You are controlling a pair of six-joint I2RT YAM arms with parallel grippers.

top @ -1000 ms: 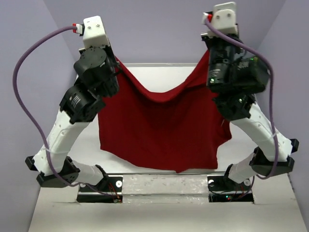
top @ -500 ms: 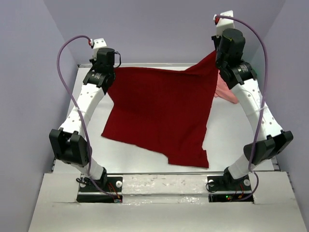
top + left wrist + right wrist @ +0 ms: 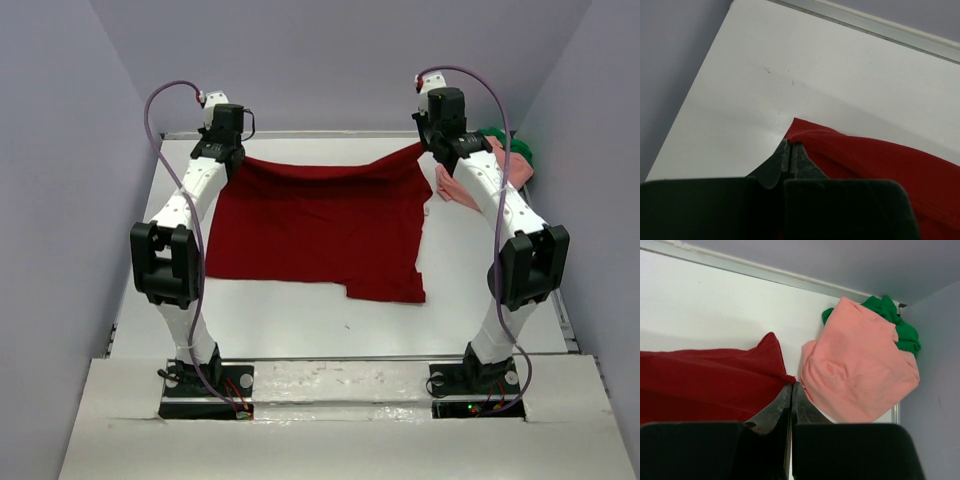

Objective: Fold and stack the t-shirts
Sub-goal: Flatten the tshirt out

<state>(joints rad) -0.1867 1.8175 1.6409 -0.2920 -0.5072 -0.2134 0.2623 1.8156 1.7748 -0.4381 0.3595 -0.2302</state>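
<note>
None of the three shirts is folded yet: the red shirt (image 3: pixel 315 225) lies spread open on the table (image 3: pixel 300 320), the left gripper (image 3: pixel 791 150) and the right gripper (image 3: pixel 791 390) each pinched shut on one of its far corners, and the pink shirt (image 3: pixel 855 365) and green shirt (image 3: pixel 902 332) sit bunched up just beside its far right corner.

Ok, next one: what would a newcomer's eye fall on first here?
The dark red shirt grabs the eye first, spread over the middle of the white table. The left gripper and right gripper, both shut, pinch its two far corners. In the far right corner a pink shirt lies bunched, a green shirt behind it.
</note>
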